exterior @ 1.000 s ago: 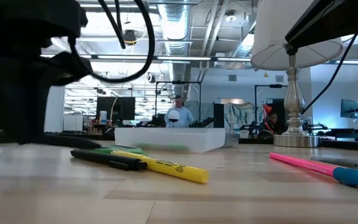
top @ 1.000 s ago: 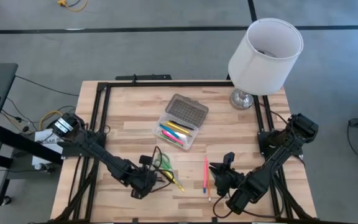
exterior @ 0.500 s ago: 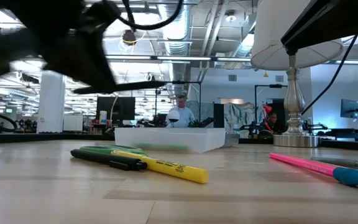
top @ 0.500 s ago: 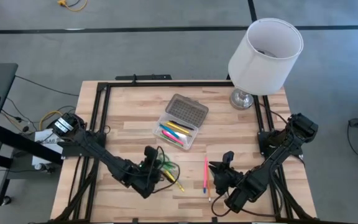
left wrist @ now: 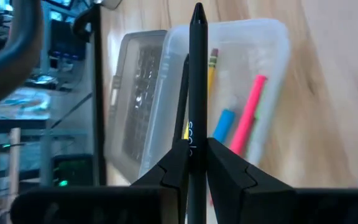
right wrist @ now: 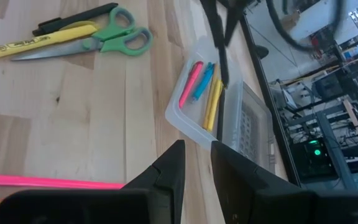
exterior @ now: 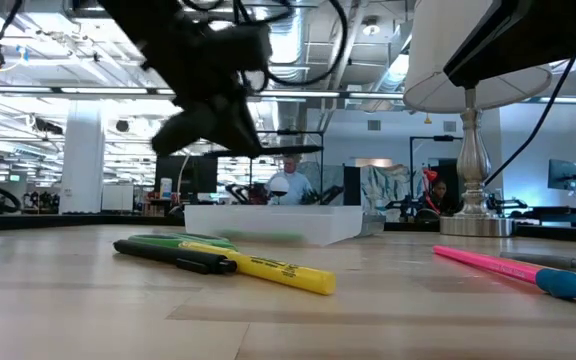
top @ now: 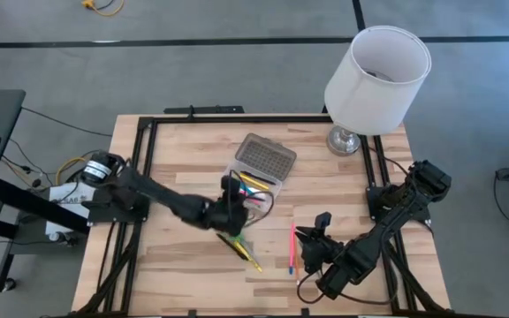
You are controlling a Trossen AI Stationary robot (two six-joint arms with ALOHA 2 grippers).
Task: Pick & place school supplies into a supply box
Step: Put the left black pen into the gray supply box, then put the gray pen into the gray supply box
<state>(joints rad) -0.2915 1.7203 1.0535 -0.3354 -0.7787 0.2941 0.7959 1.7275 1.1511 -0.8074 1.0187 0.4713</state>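
Observation:
My left gripper (top: 237, 202) hangs over the near end of the supply box (top: 256, 187), shut on a black pen (left wrist: 196, 74). The clear box lies open with its grey dotted lid (top: 268, 156) folded back. Pink, blue and yellow supplies (left wrist: 248, 112) lie inside it. On the table nearer the front lie green-handled scissors (right wrist: 107, 38), a yellow marker (exterior: 268, 268) and a black marker (exterior: 173, 257). To their right lies a pink pen (top: 292, 246). My right gripper (top: 307, 240) waits beside the pink pen, narrowly open, with nothing between its fingers. My left gripper pinches the black pen's shaft (left wrist: 196, 144) between its two fingers. The pen runs along the fingers and sticks out well ahead of them. They slant down from the near left toward the box. The pen is lifted clear, its free end (left wrist: 197, 11) over the box.
A lamp with a white shade (top: 378, 78) and a metal foot (top: 346, 140) stands at the far right corner. A black frame (top: 140, 141) borders the tabletop. Bare wood lies left of the box and along the near edge.
My left gripper has swung up from the pile near the front edge toward the far side and the right. It has ended over the box's near end and turned as it went. The black pen has stayed in it, clear of the table.

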